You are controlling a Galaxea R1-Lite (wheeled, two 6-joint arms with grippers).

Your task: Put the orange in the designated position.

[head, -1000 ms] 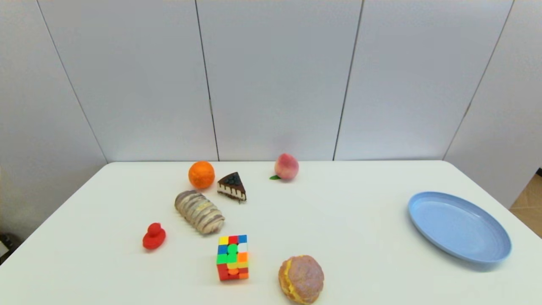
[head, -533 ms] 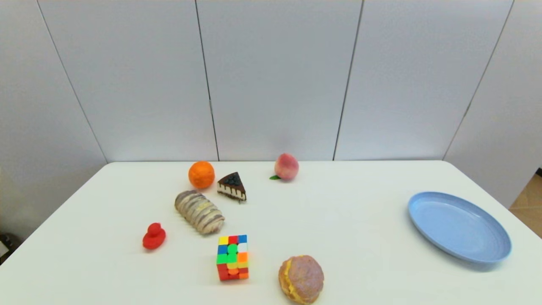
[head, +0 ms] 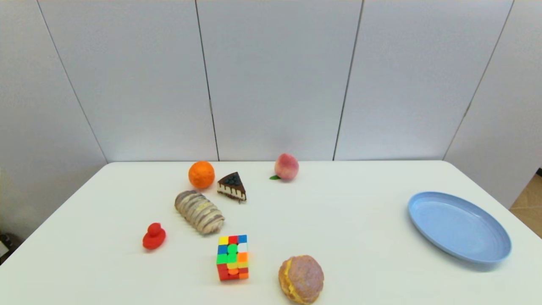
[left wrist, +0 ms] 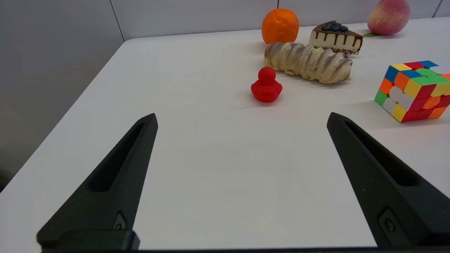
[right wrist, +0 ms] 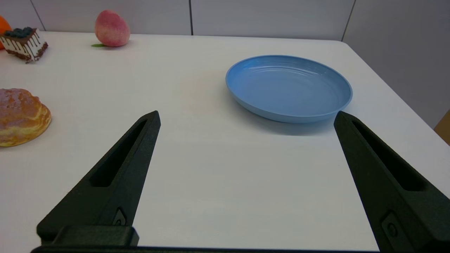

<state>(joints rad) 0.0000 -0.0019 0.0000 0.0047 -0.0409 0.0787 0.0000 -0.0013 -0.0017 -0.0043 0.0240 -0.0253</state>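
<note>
Hovering low over the near edge of the white table [head: 360, 220], my left gripper [left wrist: 242, 119] and right gripper [right wrist: 246, 117] both have their fingers spread wide, empty. Farther out I see a red duck [head: 153, 237], then a striped bread roll [head: 199, 212]. At the far edge the orange [head: 201, 174] sits just beside a cake slice [head: 232, 186], and nothing has moved since a second ago.

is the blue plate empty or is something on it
Empty. The blue plate shows only its bare ridged inside in the right wrist view, and the head view agrees.
</note>
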